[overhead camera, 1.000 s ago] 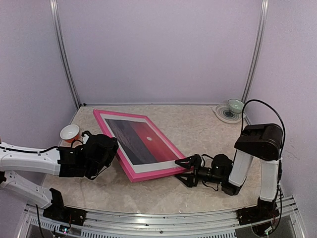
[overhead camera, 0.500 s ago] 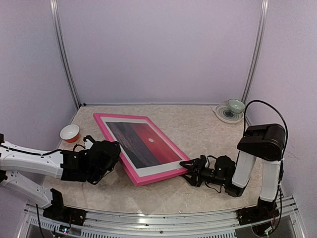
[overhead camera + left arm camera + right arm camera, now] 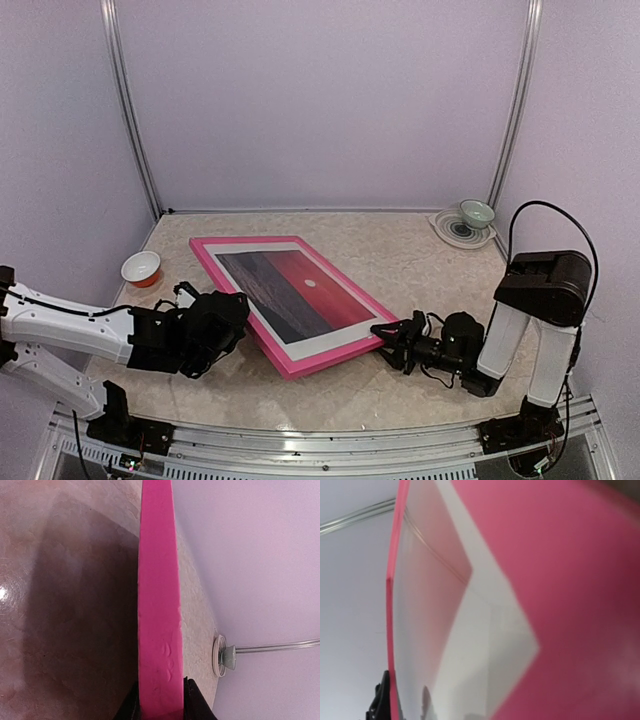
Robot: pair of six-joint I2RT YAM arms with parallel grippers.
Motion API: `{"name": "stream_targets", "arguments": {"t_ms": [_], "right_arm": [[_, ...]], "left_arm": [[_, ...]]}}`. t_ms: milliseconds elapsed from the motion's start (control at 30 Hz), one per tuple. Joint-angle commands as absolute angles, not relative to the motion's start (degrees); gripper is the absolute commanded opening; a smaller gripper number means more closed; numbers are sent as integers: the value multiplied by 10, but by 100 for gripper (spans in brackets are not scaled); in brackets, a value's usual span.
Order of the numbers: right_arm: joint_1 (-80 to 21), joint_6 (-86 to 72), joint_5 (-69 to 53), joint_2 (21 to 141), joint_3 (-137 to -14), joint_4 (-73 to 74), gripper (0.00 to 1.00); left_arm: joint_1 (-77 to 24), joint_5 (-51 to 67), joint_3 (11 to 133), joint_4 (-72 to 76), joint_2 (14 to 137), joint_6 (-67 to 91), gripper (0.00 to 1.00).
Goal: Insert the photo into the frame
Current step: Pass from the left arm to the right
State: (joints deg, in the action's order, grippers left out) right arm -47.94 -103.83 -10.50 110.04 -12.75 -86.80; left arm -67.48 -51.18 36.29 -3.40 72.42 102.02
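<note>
Now your left hand (image 3: 232, 318) pinches the left edge of the frame (image 3: 283, 352), a finger on each face. The photo (image 3: 295, 288) sits inside the frame, mid-bench (image 3: 410, 255). Your right hand (image 3: 392, 335) meets the near right corner; whether it grips, you cannot tell.

Beige marbled table (image 3: 400, 265) bearing pink frame (image 3: 330, 356), orange bowl (image 3: 141, 268) and patterned plate (image 3: 452, 233) with green bowl (image 3: 476, 212).

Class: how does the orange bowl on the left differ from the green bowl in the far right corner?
The orange bowl has a white inside; the green bowl is pale green. The orange bowl stands on the table, the green bowl on a ringed saucer. Both are small and upright.
</note>
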Motion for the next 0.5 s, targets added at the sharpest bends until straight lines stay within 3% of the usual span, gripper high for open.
{"name": "stream_targets", "arguments": {"t_ms": [0,267,467], "right_arm": [[-469,-1017,-102,1062,-144,-1048,39],[-462,-1016,-108,1060,-161,-1049,44],[-451,-1011,-113,1045,-176,-1049,42]], "left_arm": [[-694,-445,349,-99,742,955,17],[-693,-444,339,-85,741,946,31],[-693,-446,334,-78,738,940,38]]}}
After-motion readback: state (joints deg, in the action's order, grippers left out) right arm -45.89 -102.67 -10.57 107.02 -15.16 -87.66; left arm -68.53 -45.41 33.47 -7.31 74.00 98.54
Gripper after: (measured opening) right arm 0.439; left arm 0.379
